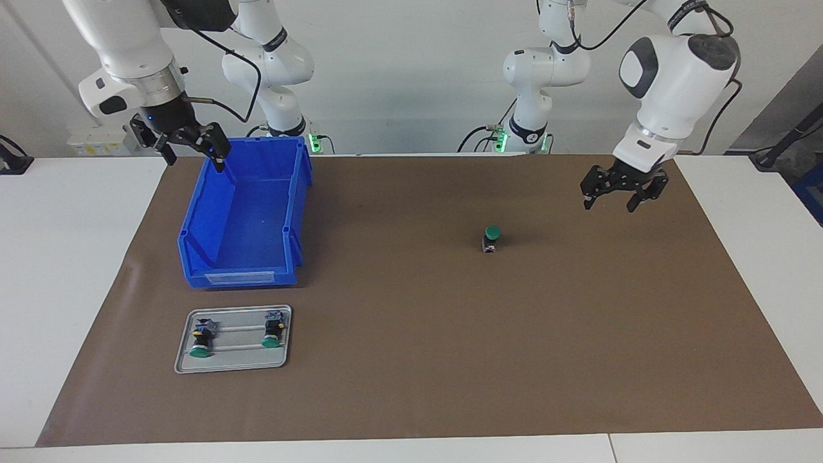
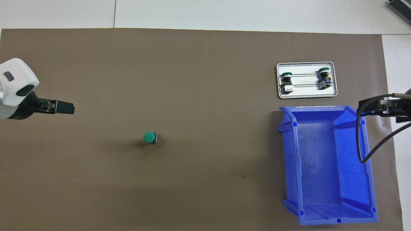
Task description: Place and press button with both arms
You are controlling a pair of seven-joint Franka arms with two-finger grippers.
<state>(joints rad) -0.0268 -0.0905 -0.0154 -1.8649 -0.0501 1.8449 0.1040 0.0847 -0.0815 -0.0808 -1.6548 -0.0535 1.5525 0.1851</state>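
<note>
My right hand (image 1: 188,144) hangs with its fingers spread apart over the corner of the open blue plastic bin (image 1: 247,215), at the right arm's end of the bench; nothing is in it. Farther from me than the bin lies a flat grey metal tray (image 1: 233,365) with two more green-capped buttons lying on their sides.

The green-capped push-button with the black body (image 1: 492,238) stands upright on the brown paper mat (image 1: 411,360), cap up, so its long axis is vertical and a press would come straight down. It sits alone toward the left arm's end, well apart from the bin and tray.

My left hand (image 1: 618,192) hovers with its fingers apart and empty over the mat near that end's edge. I judge this hand the nearer of the two: the button lies from it toward the middle of the bench and a little closer to me.

The mat looks flat and even, with open room all round the button.
</note>
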